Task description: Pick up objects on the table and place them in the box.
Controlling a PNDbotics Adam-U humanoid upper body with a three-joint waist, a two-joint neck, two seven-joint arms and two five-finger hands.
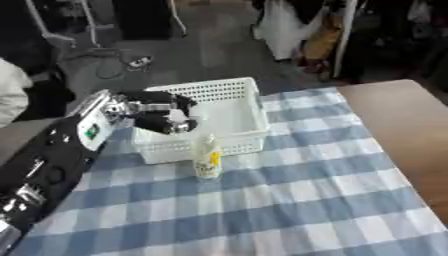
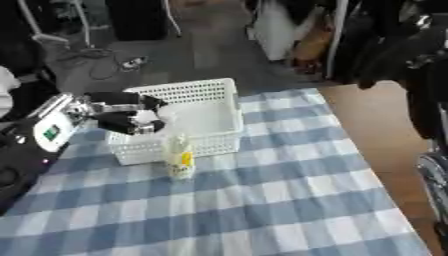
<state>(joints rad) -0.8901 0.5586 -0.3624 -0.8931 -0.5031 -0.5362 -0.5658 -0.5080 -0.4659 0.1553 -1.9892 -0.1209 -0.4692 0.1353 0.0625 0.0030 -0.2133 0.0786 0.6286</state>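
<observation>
Checked cloth covers the counter [image 1: 289,210]; a small pale bottle [image 1: 207,159] stands upright against the white box [image 1: 229,112] front wall. At ten o'clock, left hand [image 1: 162,116] hovers over the box, fingers open, seemingly empty. Descending, it might topple the bottle.

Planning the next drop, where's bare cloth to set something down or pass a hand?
Free: the checked cloth in front of and right of the bottle. Crowded: the basket's near-left corner, where the left hand hovers and the bottle stands close.
</observation>
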